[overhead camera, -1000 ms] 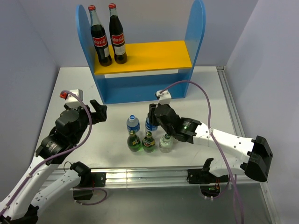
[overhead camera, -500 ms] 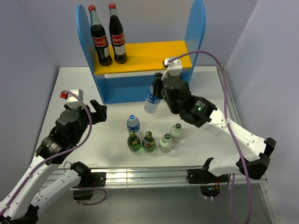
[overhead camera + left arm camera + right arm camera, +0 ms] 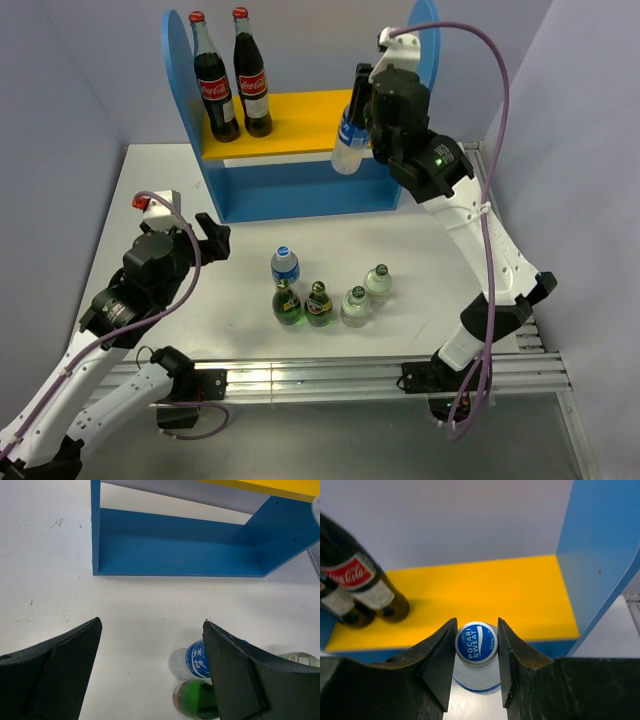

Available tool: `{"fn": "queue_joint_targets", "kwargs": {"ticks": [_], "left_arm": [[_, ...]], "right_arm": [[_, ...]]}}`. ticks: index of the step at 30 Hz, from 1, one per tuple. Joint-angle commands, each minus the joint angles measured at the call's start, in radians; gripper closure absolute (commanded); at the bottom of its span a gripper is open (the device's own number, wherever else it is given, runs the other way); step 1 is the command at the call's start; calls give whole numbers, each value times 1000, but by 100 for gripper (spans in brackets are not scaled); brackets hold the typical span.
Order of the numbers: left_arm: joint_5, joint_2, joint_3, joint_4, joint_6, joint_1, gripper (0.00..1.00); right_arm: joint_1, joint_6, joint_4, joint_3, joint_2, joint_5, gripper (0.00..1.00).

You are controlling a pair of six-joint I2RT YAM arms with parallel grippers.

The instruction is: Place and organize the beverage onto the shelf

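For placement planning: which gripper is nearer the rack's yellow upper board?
Right. Right gripper hangs in front of the yellow upper board; left gripper is held high over the table.

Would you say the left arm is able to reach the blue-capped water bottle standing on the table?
Probably yes. The left gripper is open and close to the water bottle, with bare table between them. The green bottle crowds only its near side, and the right gripper is away at the shelf.

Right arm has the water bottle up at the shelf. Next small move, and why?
Probably ease it forward over the yellow board. The right gripper is shut on the water bottle at its cap, hanging short of the board's front edge; bare board lies ahead, right of the cola bottles.
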Motion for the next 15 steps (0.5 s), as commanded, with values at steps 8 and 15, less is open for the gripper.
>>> {"fn": "queue_joint_targets", "kwargs": {"ticks": [8, 15], "left_arm": [[-4, 24, -5, 16, 13, -4, 12], [-4, 30, -3, 14, 12, -3, 12]], "right_arm": [[-56, -111, 180, 295, 61, 49, 100], [-90, -182, 225, 366, 139, 75, 100]]}}
